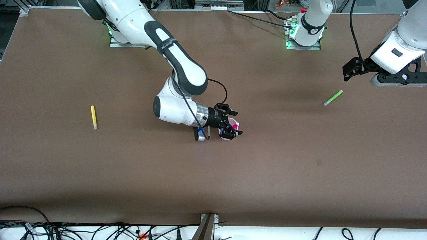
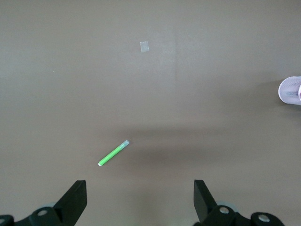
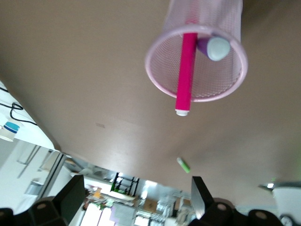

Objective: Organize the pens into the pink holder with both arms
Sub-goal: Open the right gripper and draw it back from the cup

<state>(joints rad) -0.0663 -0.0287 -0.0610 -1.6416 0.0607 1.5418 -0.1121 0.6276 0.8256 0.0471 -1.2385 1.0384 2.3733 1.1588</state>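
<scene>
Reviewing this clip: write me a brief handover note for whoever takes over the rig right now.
Right gripper: open, over the pink holder at mid-table, holding nothing.
Left gripper: open and empty, above the table at the left arm's end, near the green pen.
Done: the magenta pen and the purple pen stand in the holder.
Left: the green pen lies loose on the table toward the left arm's end; the yellow pen lies toward the right arm's end. Both still need to go into the holder.
</scene>
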